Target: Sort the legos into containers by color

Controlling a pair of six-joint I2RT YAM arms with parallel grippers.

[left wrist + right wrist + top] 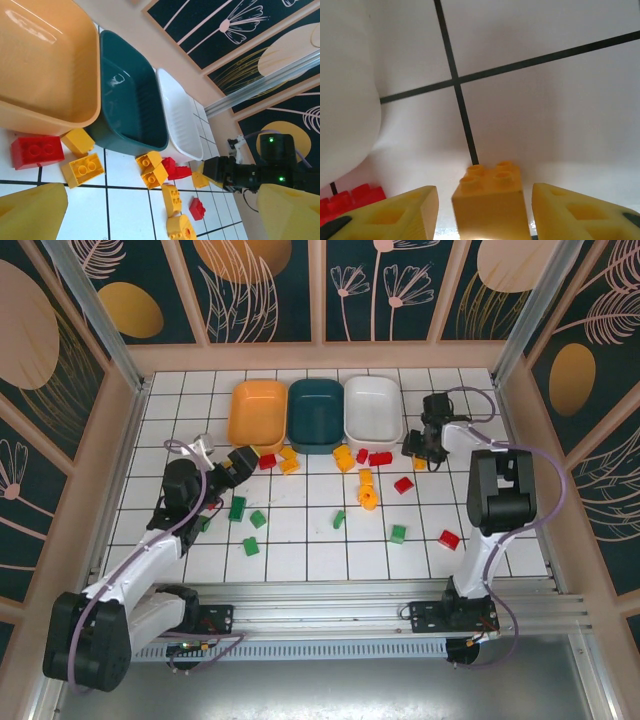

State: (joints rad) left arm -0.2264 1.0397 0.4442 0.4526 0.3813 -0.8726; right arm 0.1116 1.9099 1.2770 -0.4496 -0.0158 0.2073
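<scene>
Sorting looks barely begun: the orange tray (258, 400), teal tray (316, 405) and white tray (372, 400) lie empty, with the legos (367, 498) scattered over the table (300, 545) before them. The left claw (243, 462) hangs wide and empty near the orange tray. The right claw (415, 448) straddles a yellow brick (490, 200) beside the white tray, seemingly not yet pinching it.

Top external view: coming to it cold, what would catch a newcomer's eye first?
Three shallow plastic trays stand in a row at the far edge, all empty: the orange tray, the dark teal tray, the white tray. Before them, small red, green and yellow plastic bricks lie scattered over the white tiles. Beside the white tray, the right hand straddles a yellow brick, not gripping it.
</scene>
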